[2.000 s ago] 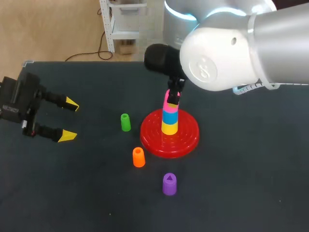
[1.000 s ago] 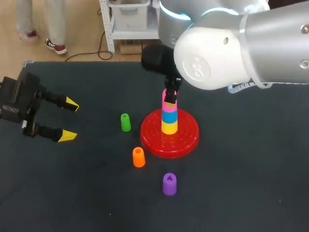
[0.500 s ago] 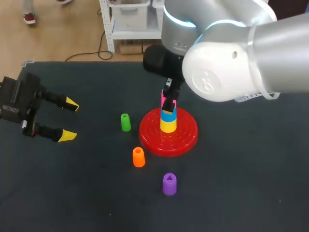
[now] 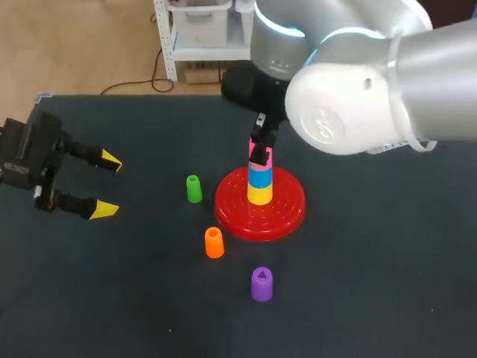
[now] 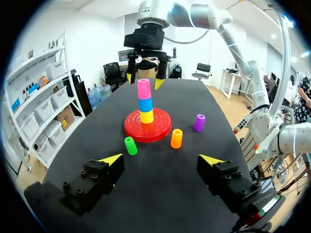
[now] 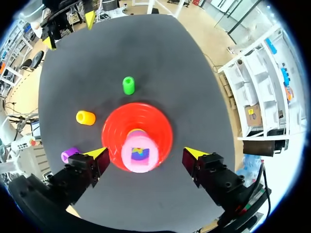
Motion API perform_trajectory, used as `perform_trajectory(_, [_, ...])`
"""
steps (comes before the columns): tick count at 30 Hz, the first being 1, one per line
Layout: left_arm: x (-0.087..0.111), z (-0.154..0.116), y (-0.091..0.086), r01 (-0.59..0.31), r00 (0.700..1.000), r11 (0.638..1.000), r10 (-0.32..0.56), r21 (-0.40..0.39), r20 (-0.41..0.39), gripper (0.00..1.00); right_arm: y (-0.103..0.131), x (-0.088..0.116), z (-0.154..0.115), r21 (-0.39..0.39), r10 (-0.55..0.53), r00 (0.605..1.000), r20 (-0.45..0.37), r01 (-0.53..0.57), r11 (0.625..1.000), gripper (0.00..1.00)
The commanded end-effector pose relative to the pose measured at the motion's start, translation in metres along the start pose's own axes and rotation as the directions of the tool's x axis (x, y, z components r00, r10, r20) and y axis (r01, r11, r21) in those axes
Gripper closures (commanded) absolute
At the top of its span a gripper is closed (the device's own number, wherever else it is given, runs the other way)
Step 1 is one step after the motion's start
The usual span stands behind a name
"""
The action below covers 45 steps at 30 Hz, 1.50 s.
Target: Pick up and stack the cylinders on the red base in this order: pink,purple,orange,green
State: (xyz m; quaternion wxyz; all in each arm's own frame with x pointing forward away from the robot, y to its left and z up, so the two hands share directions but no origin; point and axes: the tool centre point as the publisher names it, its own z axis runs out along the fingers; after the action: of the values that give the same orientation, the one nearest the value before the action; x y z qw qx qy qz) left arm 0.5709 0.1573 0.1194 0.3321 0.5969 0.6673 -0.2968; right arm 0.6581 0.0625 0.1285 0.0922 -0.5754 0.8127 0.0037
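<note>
Jaws of the right gripper (image 6: 146,153) are held wide open, and nothing is gripped. Directly beneath them, between the two yellow tips but touched by neither, the pink plastic cylinder (image 6: 139,154) is seen at the top of a stack. A blue cylinder (image 4: 259,178) is found under it and a yellow cylinder (image 4: 259,195) under that, all upright on the round red ribbed base (image 6: 158,126). Beside one fingertip, off the base, the purple plastic cylinder (image 6: 69,154) is seen on the dark table (image 6: 160,58). Somewhat further ahead the orange plastic cylinder (image 6: 86,117) is placed, near the base's rim yet apart from it, and further still the green plastic cylinder (image 6: 128,85). The left gripper (image 5: 161,159) is positioned well apart from the stack, its jaws likewise spread wide with nothing between them. Ahead of them the green cylinder is met first, then the orange one and the base, with the purple one further off to one side.
</note>
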Motion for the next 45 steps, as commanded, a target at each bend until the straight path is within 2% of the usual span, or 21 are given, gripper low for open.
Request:
perform_trajectory(1, [0.001, 0.0, -0.001, -0.003, 1.0, 1.0, 0.003, -0.003, 0.004, 0.0, -0.002, 0.008, -0.013, 0.017, 0.012, 1.0, 0.022, -0.013, 1.0, 0.0])
perform_trajectory(10, [0.001, 0.0, -0.001, -0.003, 1.0, 1.0, 0.003, -0.003, 0.004, 0.0, 0.001, 0.026, -0.042, 0.061, 0.029, 0.998, 0.058, -0.033, 0.998, 0.0])
perform_trajectory(18, [0.001, 0.0, -0.001, -0.003, 1.0, 1.0, 0.003, -0.003, 0.004, 0.0, 0.022, 0.052, -0.058, 0.06, 0.021, 0.997, 0.073, -0.026, 0.998, 0.0])
perform_trajectory(24, [0.001, 0.0, -0.001, -0.003, 1.0, 1.0, 0.003, -0.003, 0.004, 0.0, 0.047, 0.074, -0.067, 0.054, -0.002, 0.996, 0.095, -0.004, 0.999, 0.0])
perform_trajectory(25, [0.001, 0.0, -0.001, -0.003, 1.0, 1.0, 0.003, -0.003, 0.004, 0.0, 0.058, 0.083, -0.065, 0.047, -0.016, 0.996, 0.092, 0.011, 0.999, 0.0])
perform_trajectory(33, [0.001, 0.0, -0.001, -0.003, 1.0, 1.0, 0.003, -0.003, 0.004, 0.0, 0.098, 0.111, -0.067, 0.022, -0.1, 0.989, 0.105, 0.098, 0.995, 0.0])
perform_trajectory(42, [0.001, 0.0, -0.001, -0.003, 1.0, 1.0, 0.003, -0.003, 0.004, 0.0, 0.135, 0.122, -0.06, 0.033, -0.2, 0.973, 0.118, 0.197, 0.98, 0.0])
perform_trajectory(45, [0.001, 0.0, -0.001, -0.003, 1.0, 1.0, 0.003, -0.003, 0.004, 0.0, 0.145, 0.124, -0.057, 0.018, -0.195, 0.971, 0.136, 0.195, 0.981, 0.0])
